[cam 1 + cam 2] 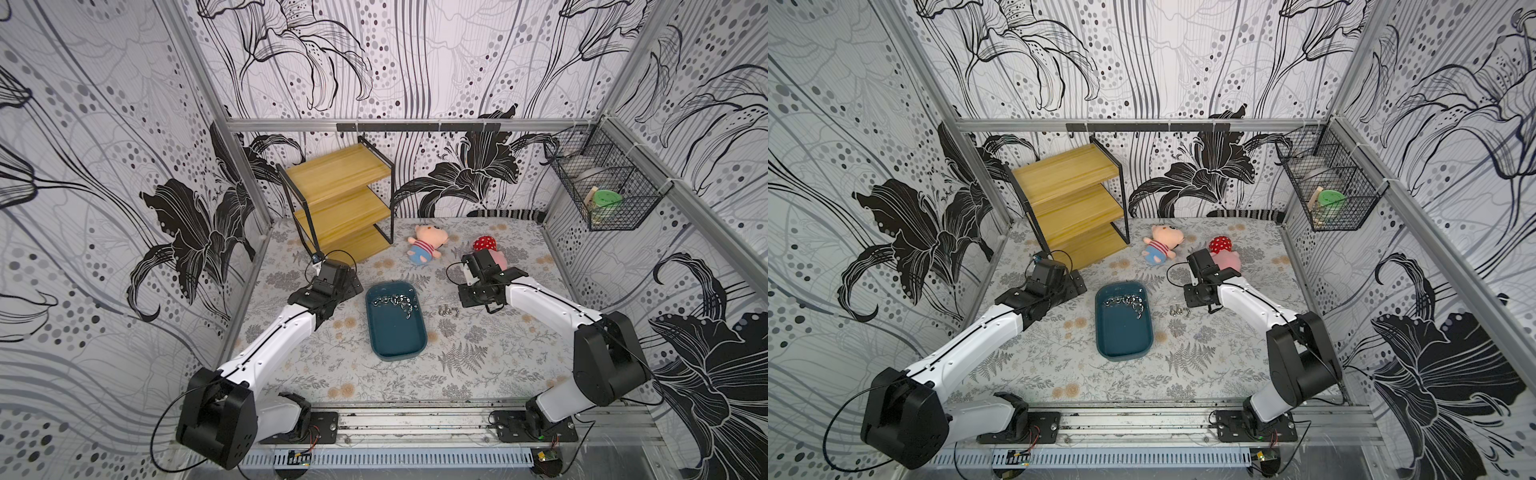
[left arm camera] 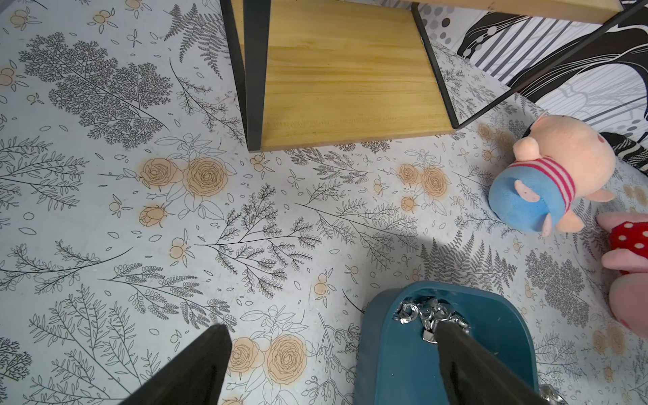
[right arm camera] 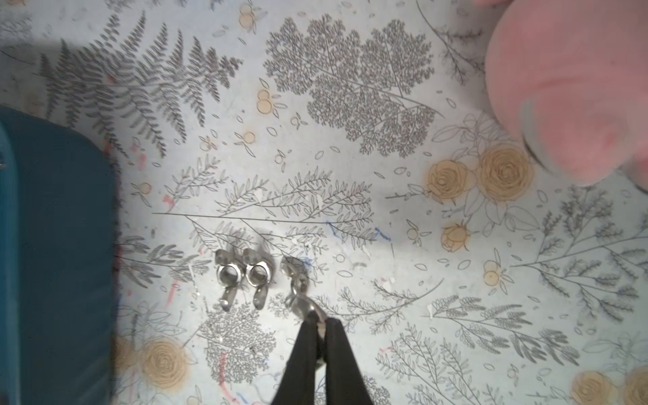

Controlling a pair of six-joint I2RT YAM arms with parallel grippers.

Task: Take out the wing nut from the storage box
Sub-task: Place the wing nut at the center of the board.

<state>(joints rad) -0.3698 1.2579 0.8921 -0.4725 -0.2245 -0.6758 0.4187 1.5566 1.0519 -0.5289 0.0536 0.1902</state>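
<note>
The box (image 1: pixel 397 345) lies mid-surface (image 1: pixel 457 365), its near half bare and a pile (image 1: pixel 394 301) of wing nuts heaped at its far end. Just beside that end, outside the box, the right hand (image 3: pixel 318 317) is pinched narrow on one wing of a wing nut (image 3: pixel 296 280), next to three loose nuts (image 3: pixel 228 275) on the surface; whether the held nut touches the surface I cannot tell. The left hand (image 2: pixel 329 324) hangs wide and empty by the box's far corner. These nuts look small, stiff, light and slick, so one likely twists or slips in a pinch. The flat wings probably give the best hold, gripped across their faces.
</note>
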